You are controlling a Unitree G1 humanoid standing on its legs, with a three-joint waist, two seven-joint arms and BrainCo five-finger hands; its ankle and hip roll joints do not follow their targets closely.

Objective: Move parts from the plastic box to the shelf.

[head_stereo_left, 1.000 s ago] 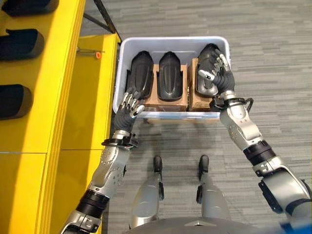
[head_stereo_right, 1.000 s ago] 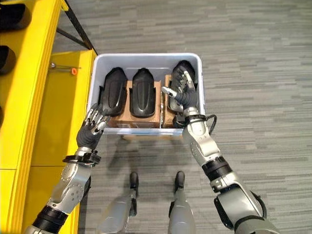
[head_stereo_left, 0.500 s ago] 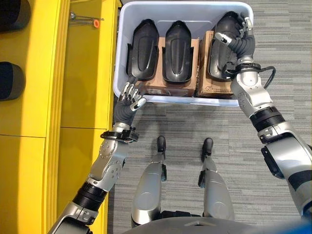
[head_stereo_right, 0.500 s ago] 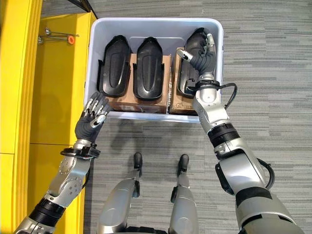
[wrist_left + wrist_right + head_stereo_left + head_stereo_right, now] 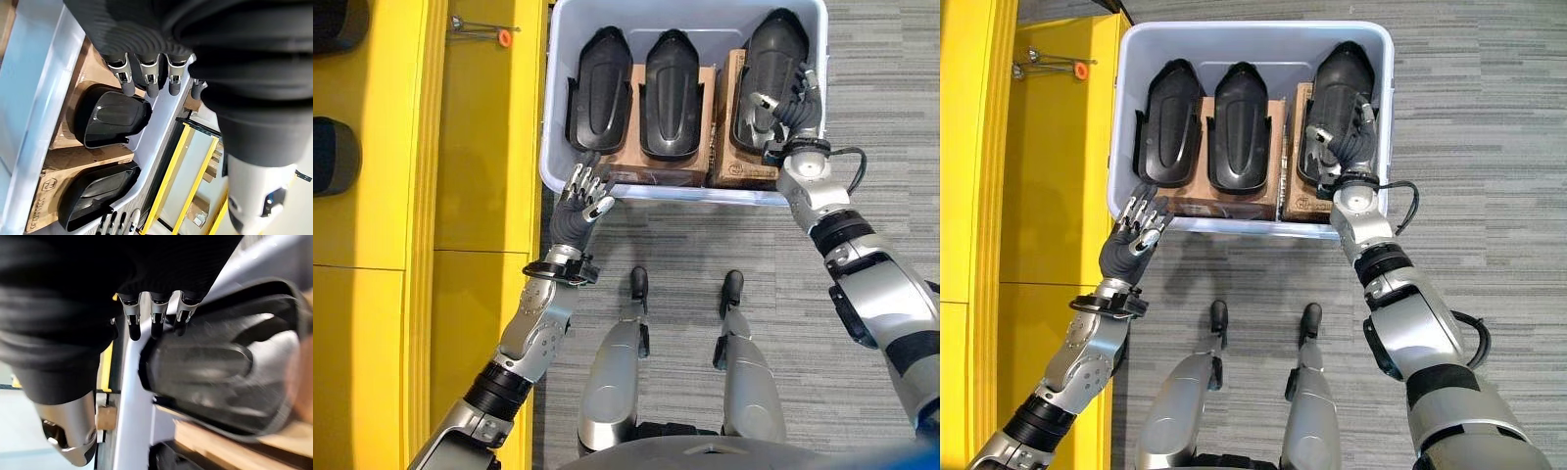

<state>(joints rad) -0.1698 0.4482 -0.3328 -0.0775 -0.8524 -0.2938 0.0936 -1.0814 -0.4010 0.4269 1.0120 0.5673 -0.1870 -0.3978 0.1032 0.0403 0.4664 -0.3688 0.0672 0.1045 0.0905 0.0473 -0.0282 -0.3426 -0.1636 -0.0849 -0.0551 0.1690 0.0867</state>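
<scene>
Over the box (image 5: 558, 117), upper centre: right hand (image 5: 790, 108) lower on the rightmost part (image 5: 771, 69).
Its fingers had slid down, spread over that part; left hand (image 5: 584, 192) hovered spread at the rim.

A pale, bluish-white plastic box (image 5: 558, 117) is seen holding three glossy black moulded parts (image 5: 670, 93), which are laid on plain brown cardboard boxes (image 5: 664, 168) marked with dark print. The shelf (image 5: 382, 196) is coloured bright yellow throughout, dark black parts (image 5: 333, 157) are seen on it, and a small orange-tipped metal tool (image 5: 489, 29) lies on its lower level. The floor (image 5: 881, 127) is covered by grey carpet streaked with fine lighter and darker lines.
</scene>
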